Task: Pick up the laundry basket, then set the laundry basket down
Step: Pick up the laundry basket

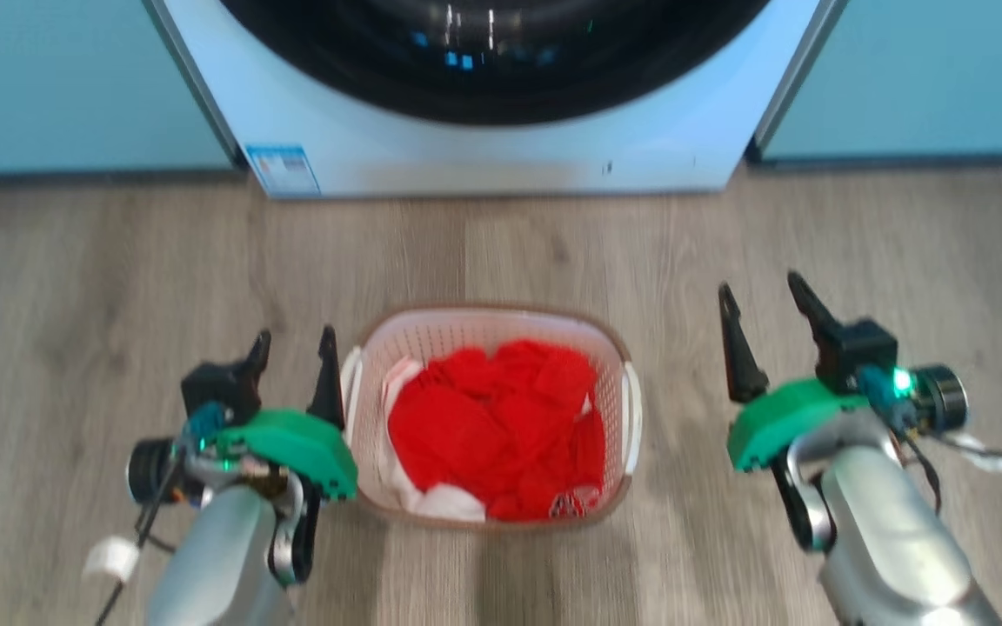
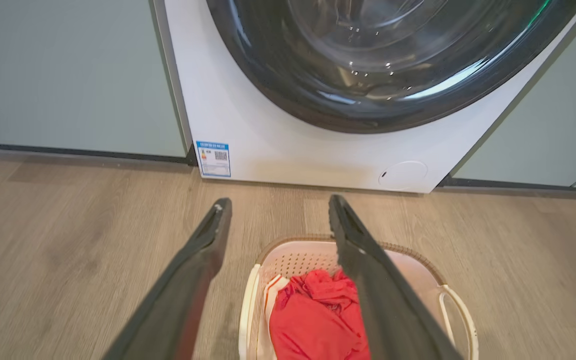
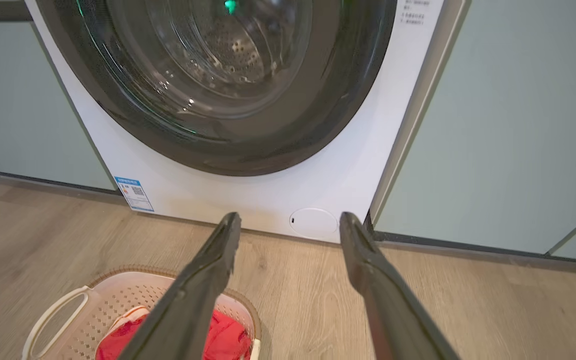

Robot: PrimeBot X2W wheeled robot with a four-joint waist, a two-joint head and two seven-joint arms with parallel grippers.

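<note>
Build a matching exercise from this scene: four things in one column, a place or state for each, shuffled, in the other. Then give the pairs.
1. laundry basket
2. red clothes
3. left hand
4. right hand

A. open, well clear of the basket's side
B. heaped inside the basket
C. open, close beside a white handle
D. standing on the floor before the washing machine

Pairs: 1-D, 2-B, 3-C, 4-A
</note>
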